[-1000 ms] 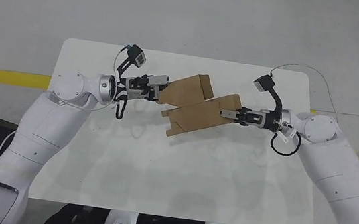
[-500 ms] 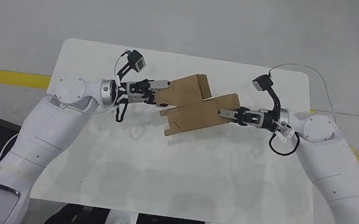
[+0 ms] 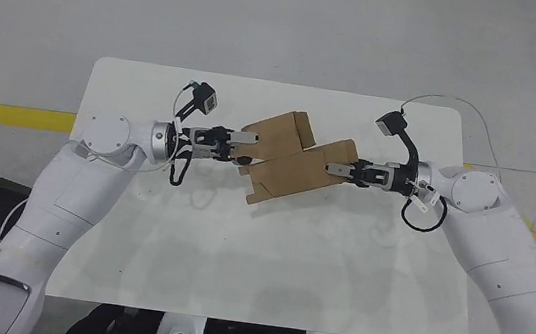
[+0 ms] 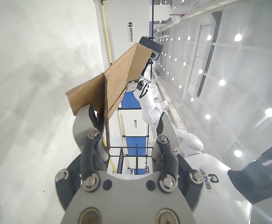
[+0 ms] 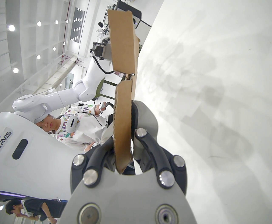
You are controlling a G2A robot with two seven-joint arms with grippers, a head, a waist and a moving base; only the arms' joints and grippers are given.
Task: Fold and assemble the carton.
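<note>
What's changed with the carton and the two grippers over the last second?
The left gripper shifted a little along the carton's edge, toward the robot's body. It is open now, with the cardboard edge between its fingers. The right gripper stayed shut on the carton's other end, and the carton hardly moved.

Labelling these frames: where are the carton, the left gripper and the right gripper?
carton [image 3: 293,165]: top view, middle of its brown panel.
left gripper [image 4: 124,113]: left wrist view, midway between its open fingertips.
right gripper [image 5: 125,112]: right wrist view, midway between fingertips pinching the carton.
</note>
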